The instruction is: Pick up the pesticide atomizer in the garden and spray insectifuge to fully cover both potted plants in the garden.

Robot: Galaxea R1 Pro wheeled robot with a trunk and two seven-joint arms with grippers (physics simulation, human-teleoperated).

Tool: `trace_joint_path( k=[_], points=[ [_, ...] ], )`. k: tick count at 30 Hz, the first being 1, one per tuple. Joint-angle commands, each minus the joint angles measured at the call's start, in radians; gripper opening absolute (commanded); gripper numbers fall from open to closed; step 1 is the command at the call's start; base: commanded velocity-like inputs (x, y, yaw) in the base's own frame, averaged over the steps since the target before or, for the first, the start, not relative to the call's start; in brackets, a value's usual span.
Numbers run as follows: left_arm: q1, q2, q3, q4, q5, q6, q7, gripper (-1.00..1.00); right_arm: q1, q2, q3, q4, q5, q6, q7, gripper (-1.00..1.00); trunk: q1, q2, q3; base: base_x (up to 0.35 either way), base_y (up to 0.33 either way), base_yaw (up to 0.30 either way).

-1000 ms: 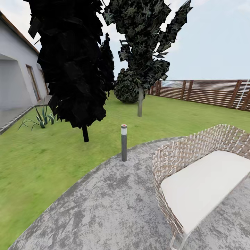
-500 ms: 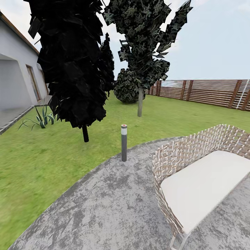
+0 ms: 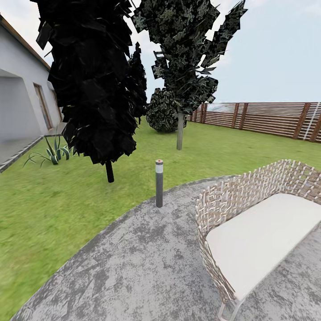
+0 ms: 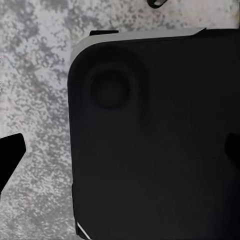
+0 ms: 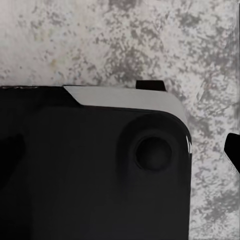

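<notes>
- Nothing has moved since a second ago: same patio (image 3: 147, 258), chair (image 3: 249, 223), bollard (image 3: 159, 183).
- Both grippers look open and empty.
- Expect a light, slick bottle; grasp mid-body.

Stretching out as green lawn garden (image 3: 53, 209), curving around speckled grey stone patio (image 3: 147, 263), backing onto brown slatted fence (image 3: 267, 118).

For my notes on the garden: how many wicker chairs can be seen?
1: a wicker chair with a pale cushion stands on the stone patio, at the head view's right. Others may stand outside the view.
</notes>
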Motion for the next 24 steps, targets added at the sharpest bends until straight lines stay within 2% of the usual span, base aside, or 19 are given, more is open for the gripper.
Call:
trace_joint_path(
  k=[1,2,3,5,11,15,20,24],
  points=[
    [0.0,0.0,-0.001,0.0,0.0,-0.008,0.0,1.0,-0.001,0.0,-0.001,-0.003,0.0,-0.009,0.0,1.0,0.0,0.0,-0.001,0.0,0.0,0.0],
    [0.0,0.0,-0.002,-0.001,0.0,-0.014,0.0,1.0,-0.001,0.0,-0.001,-0.009,0.0,-0.015,0.0,1.0,0.0,0.0,-0.001,0.0,0.0,0.0],
    [-0.001,0.0,-0.002,-0.002,0.0,-0.104,0.0,1.0,-0.001,0.0,-0.002,-0.024,0.0,-0.166,0.0,1.0,0.0,0.0,-0.001,0.0,0.0,0.0],
    [-0.003,0.001,-0.002,-0.004,0.0,-0.116,0.0,1.0,-0.001,0.0,-0.002,-0.056,0.0,-0.19,0.0,1.0,0.0,0.0,-0.001,0.0,0.0,0.0],
    [-0.007,0.006,-0.003,-0.082,-0.001,-0.177,0.0,1.0,-0.001,0.0,-0.002,-0.16,0.0,-0.207,0.0,1.0,0.0,0.0,-0.001,0.0,0.0,0.0],
    [-0.01,0.011,0.001,-0.136,0.009,-0.184,0.0,1.0,-0.001,0.0,-0.003,-0.201,0.0,-0.209,0.0,1.0,0.0,0.0,-0.001,0.0,0.0,0.0],
    [-0.013,0.0,-0.001,-0.168,0.005,-0.188,-0.003,1.0,-0.002,0.0,-0.003,-0.223,-0.002,-0.209,0.0,1.0,0.0,0.0,-0.001,0.0,0.0,0.0],
    [-0.021,0.007,-0.004,-0.262,0.002,-0.188,-0.005,1.0,-0.002,-0.001,-0.004,-0.24,0.0,-0.21,0.0,1.0,0.0,0.0,-0.001,-0.066,0.0,0.0]
  ],
)
